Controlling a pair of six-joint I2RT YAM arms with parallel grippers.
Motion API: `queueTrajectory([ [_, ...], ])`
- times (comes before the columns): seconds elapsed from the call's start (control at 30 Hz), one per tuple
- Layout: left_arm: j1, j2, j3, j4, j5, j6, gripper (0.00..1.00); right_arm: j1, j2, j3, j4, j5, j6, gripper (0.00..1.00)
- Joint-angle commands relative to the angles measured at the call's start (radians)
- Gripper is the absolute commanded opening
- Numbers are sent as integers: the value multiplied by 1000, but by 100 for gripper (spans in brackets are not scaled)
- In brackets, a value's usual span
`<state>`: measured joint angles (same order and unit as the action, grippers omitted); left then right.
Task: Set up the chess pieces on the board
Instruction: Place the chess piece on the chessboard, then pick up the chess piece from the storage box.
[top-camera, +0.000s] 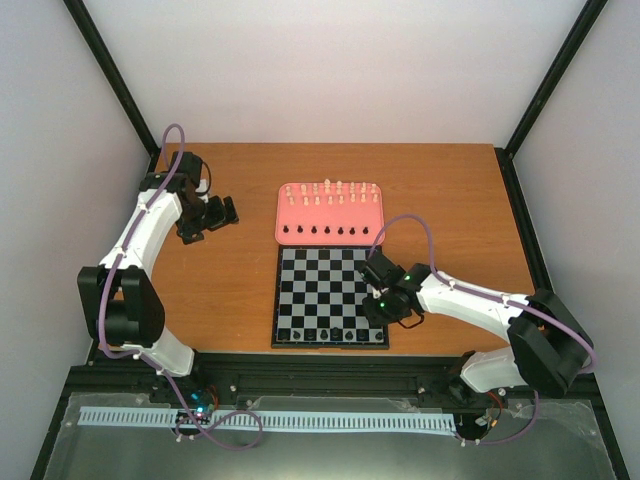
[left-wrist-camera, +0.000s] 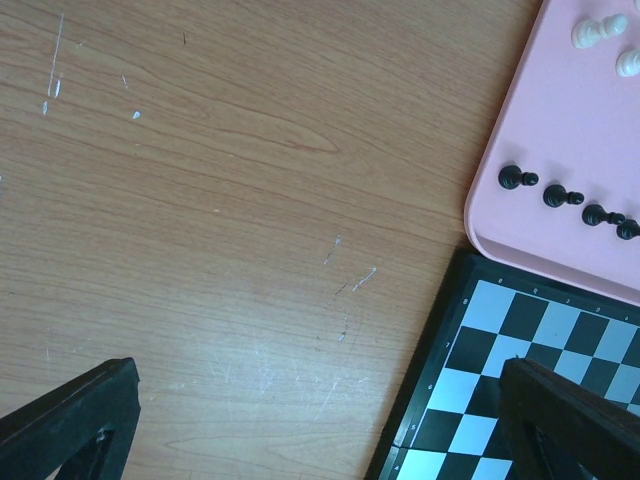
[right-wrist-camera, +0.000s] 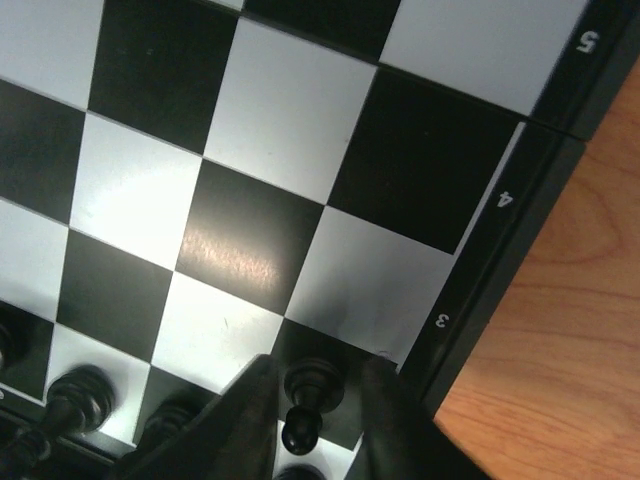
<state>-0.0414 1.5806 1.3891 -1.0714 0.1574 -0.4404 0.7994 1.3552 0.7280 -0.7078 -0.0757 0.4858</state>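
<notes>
The board lies at the table's middle, with several black chess pieces along its near edge. My right gripper hangs over the board's near right corner. In the right wrist view its fingers stand on either side of a black pawn. The pawn stands upright on a dark square by the right frame, and the jaws are slightly apart from it. More black pieces stand to its left. My left gripper is open and empty over bare wood, left of the board.
A pink tray behind the board holds a row of black pawns and several cream-white pieces. The left wrist view shows the tray's corner with black pawns. Black frame posts stand at the back corners.
</notes>
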Motion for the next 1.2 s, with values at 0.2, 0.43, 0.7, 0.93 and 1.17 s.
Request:
queueTrajectory([
  [0.2, -5, -34, 5, 11, 2, -1, 100, 9, -49, 90, -67, 81, -14, 44],
  [0.43, -5, -24, 23, 11, 2, 0, 100, -39, 59, 325, -99, 133, -118, 49],
  [0.7, -6, -1, 50, 6, 0, 3, 100, -238, 389, 642, -36, 136, -181, 42],
  [0.93, -5, 19, 73, -6, -10, 9, 100, -303, 611, 832, -42, 156, -234, 39],
  [1.17, -6, 38, 70, -3, -12, 6, 100, -362, 708, 875, -29, 94, -247, 38],
])
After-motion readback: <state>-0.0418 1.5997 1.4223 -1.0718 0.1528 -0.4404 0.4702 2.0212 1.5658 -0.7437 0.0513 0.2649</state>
